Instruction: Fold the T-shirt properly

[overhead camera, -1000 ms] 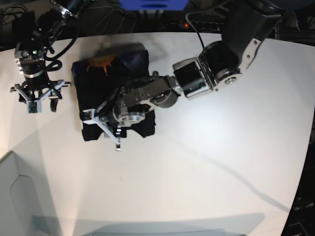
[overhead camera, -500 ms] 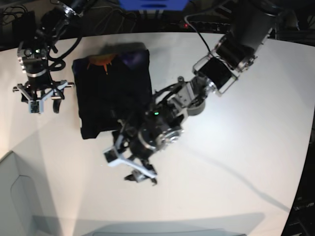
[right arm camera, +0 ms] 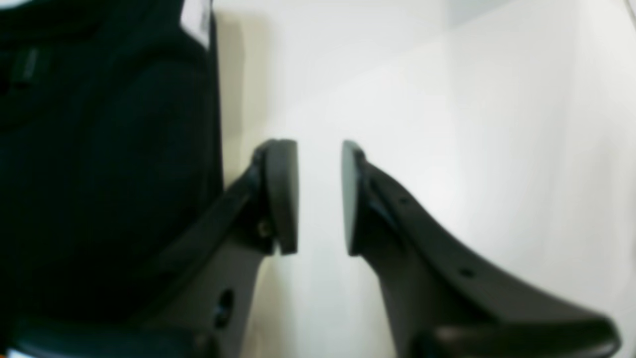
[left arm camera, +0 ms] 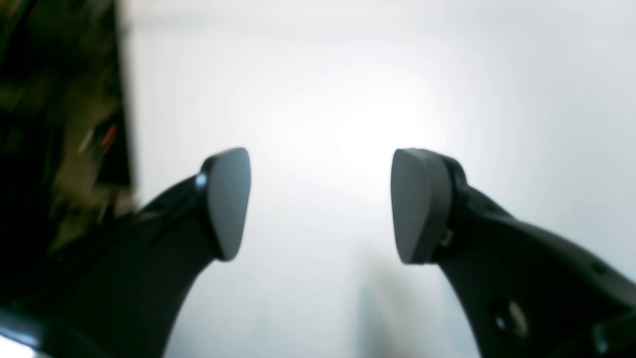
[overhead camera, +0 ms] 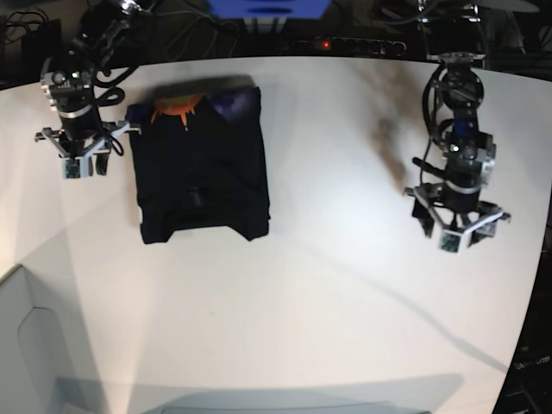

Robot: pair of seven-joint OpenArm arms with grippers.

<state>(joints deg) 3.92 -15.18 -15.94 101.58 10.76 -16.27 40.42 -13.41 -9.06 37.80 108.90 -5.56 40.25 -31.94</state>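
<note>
Fabric sits squared on the white table (overhead camera: 345, 285): the T-shirt (overhead camera: 200, 172) lies as a compact black rectangle toward the table's far left in the base view, orange print showing at its top edge, nobody touching it. The left gripper (overhead camera: 457, 231) hangs well off over bare table on the opposite side, pads spread wide and holding nothing. The right gripper (right arm camera: 319, 196) hovers just beside the shirt's edge, jaws narrowed to a slim gap with only table between them, gripping nothing. Looks like the folding is essentially done and this is the hands-off stage, though the lower hem may be slightly uneven; hard to judge from above. Any next move calls for a tidy-up tug or simply parking both arms.
</note>
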